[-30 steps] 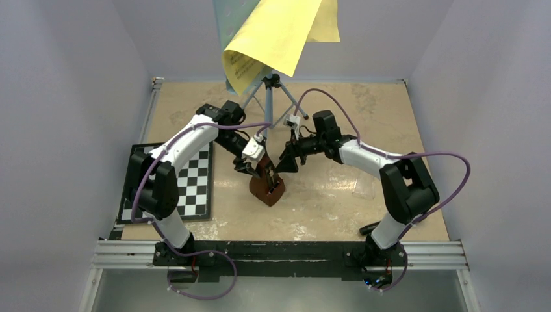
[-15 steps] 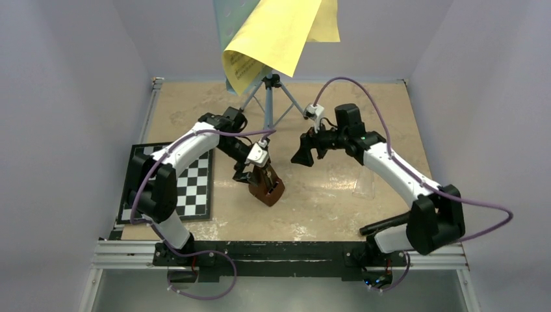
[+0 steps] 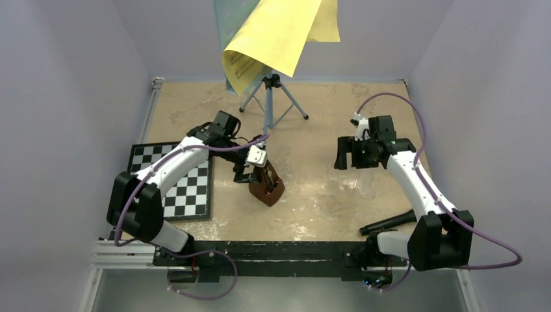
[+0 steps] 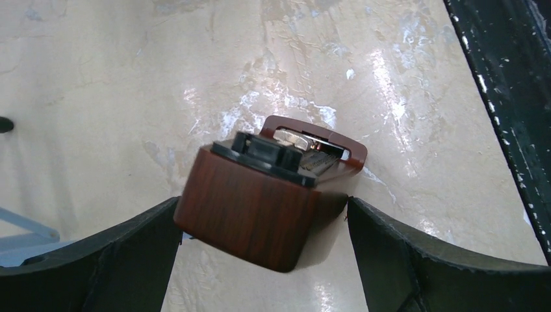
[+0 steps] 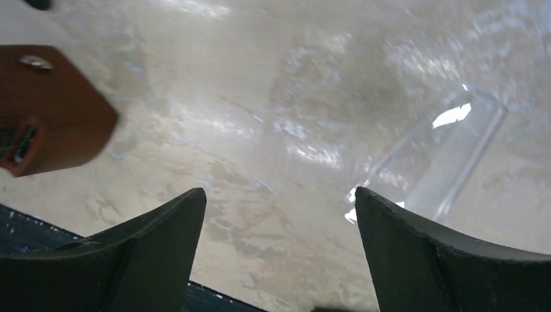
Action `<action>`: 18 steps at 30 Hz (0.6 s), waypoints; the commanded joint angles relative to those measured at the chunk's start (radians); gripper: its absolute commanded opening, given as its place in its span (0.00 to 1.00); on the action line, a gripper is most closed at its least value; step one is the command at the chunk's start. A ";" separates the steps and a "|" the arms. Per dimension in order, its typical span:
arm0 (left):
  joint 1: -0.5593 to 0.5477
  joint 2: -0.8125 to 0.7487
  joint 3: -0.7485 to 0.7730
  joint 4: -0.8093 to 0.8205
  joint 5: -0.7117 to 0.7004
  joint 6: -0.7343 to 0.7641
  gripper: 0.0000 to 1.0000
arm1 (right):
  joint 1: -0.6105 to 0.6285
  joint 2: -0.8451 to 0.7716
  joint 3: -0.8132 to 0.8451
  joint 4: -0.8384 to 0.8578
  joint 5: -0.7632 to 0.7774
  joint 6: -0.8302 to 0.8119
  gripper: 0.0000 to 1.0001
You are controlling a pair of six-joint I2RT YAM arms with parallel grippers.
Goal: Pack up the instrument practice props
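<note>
**Top view.** The metronome [image 3: 267, 186] sits near the middle of the surface [image 3: 325, 117], just right of the chessboard [image 3: 188, 188], which the left arm partly crosses. The left fingers [image 3: 242, 174] reach the metronome's far-left side. Their spacing is masked here by the wrist and by the brown body itself. The music stand [image 3: 269, 97] is at the far edge. Its thin legs are plain to see, but its blue desk is cut off by the top of the frame and largely draped by the yellow sheets [image 3: 279, 32]. The right fingers [image 3: 339, 158] are right of centre, well apart from the metronome and near a clear container [image 3: 365, 183] that is barely legible from above.

**Left wrist view.** This view shows what the top view hides: the left fingers [image 4: 123, 260] are spread, one on each side of the metronome [image 4: 250, 208]. One meets the lower wooden corner, while the other stands just beside the body with a narrow gap — no firm pinch can be read. A pale stand leg [image 4: 26, 224] is clipped at the left edge.

**Right wrist view.** The right fingers [image 5: 143, 253] are spread wide, with only the surface between them. The clear container [image 5: 432, 162] lies on its side just beyond one finger, its outline far sharper than in the top view. The metronome [image 5: 55, 107] enters at the upper left, cut off by the frame.
</note>
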 commanded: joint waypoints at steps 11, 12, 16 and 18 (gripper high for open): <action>0.003 -0.232 -0.192 0.324 -0.087 -0.400 0.99 | -0.091 0.161 0.063 -0.103 0.366 0.081 0.87; 0.004 -0.242 -0.201 0.341 -0.100 -0.440 0.99 | -0.098 0.176 0.069 -0.099 0.374 0.079 0.87; 0.004 -0.276 -0.214 0.380 -0.143 -0.585 0.99 | -0.128 0.236 0.104 -0.086 0.396 0.066 0.87; 0.004 -0.308 -0.228 0.373 -0.143 -0.607 0.99 | -0.130 0.268 0.123 -0.080 0.387 0.054 0.87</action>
